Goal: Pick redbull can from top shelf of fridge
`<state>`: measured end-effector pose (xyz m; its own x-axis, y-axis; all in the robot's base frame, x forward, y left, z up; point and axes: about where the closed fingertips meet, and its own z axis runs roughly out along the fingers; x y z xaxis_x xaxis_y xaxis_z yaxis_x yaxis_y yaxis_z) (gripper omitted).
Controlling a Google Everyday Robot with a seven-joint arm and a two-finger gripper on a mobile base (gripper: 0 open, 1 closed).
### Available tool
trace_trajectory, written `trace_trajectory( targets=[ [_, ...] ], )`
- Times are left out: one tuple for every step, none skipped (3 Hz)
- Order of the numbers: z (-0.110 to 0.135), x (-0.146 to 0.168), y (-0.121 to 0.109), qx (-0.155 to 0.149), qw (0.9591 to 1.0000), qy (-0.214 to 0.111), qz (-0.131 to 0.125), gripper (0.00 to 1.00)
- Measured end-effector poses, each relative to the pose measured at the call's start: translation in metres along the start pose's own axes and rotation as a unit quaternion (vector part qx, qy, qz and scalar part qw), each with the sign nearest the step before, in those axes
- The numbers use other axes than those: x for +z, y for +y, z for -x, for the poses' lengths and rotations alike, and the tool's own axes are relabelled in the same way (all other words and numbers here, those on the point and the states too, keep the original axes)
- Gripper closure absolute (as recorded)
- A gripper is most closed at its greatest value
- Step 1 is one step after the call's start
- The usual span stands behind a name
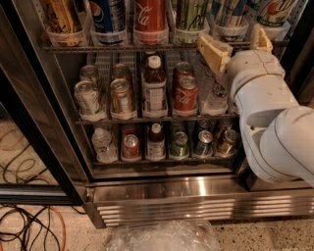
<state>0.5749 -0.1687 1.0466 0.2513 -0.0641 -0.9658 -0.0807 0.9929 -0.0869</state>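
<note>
The fridge (196,198) stands open in front of me. Its top shelf (122,48) holds tall cans in clear cup holders. The redbull can (227,12), blue and silver, stands second from the right, its top cut off by the frame. A red Coca-Cola can (149,14) and a dark-blue Pepsi can (108,14) stand further left. My gripper (238,44) is open, just below the redbull can's holder at the shelf's front rail. One tan finger (213,49) is to the left of it and the other to the right. It holds nothing.
The middle rack (147,119) and the lower rack (157,159) carry short cans and bottles. My white arm (274,127) covers their right ends. A dark door frame (44,127) is at the left. Cables (24,230) and a clear plastic bag (162,236) lie on the floor.
</note>
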Motion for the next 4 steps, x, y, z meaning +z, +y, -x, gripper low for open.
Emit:
trace_trajectory(
  targets=[
    [-0.001, 0.010, -0.008, 0.002, 1.0000, -0.006, -0.008, 0.29],
    [0.000, 0.020, -0.018, 0.003, 0.9997, -0.015, -0.020, 0.27],
    [0.004, 0.048, -0.033, 0.002, 0.9993, -0.026, -0.027, 0.28],
    [0.003, 0.058, -0.032, 0.002, 0.9994, -0.025, -0.025, 0.31]
  ],
)
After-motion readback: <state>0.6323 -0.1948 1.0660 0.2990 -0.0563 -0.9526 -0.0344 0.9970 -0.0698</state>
